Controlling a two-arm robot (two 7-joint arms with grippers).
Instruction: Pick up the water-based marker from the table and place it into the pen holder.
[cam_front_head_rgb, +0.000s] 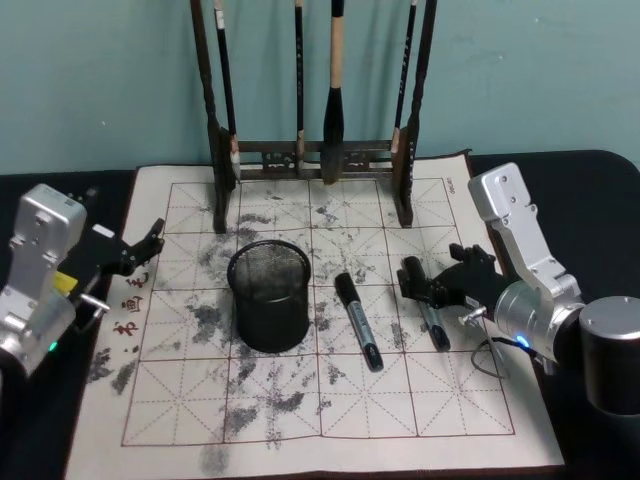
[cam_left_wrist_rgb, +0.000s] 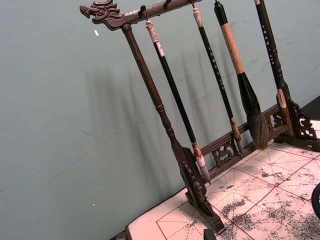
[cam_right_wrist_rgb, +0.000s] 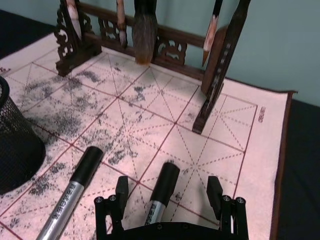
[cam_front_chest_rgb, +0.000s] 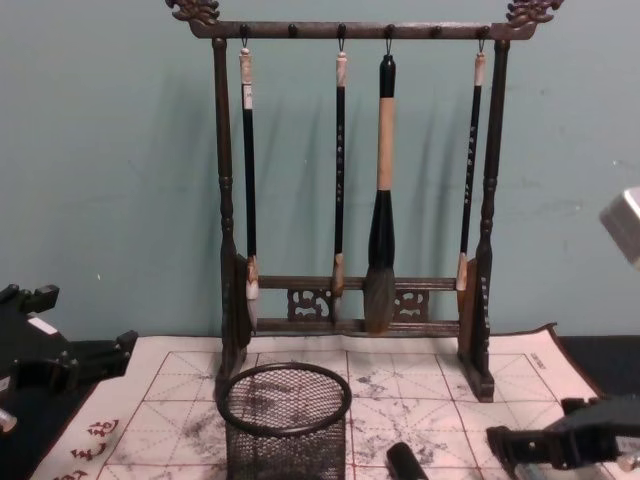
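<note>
At right-front of mat (cam_front_head_rgb: 330, 410): right gripper (cam_right_wrist_rgb: 168, 184) low over water-based marker (cam_right_wrist_rgb: 165, 179). Fingers (cam_right_wrist_rgb: 121, 189) apart, straddling barrel just behind black cap; contact not evident. Marker flat on mat, well apart from pen holder (cam_front_head_rgb: 268, 310). Judged light, rigid, with a smooth round barrel liable to roll or slip; take hold across barrel near middle. Second marker (cam_front_head_rgb: 358, 322) lies between, near holder. Holder upright, mid-mat. Left gripper (cam_front_head_rgb: 145, 245) idle at mat's left edge, fingers apart. Brush rack (cam_front_head_rgb: 310, 160) at far edge.

Red characters (cam_front_head_rgb: 129, 308) on mat (cam_front_head_rgb: 300, 410), unreadable
</note>
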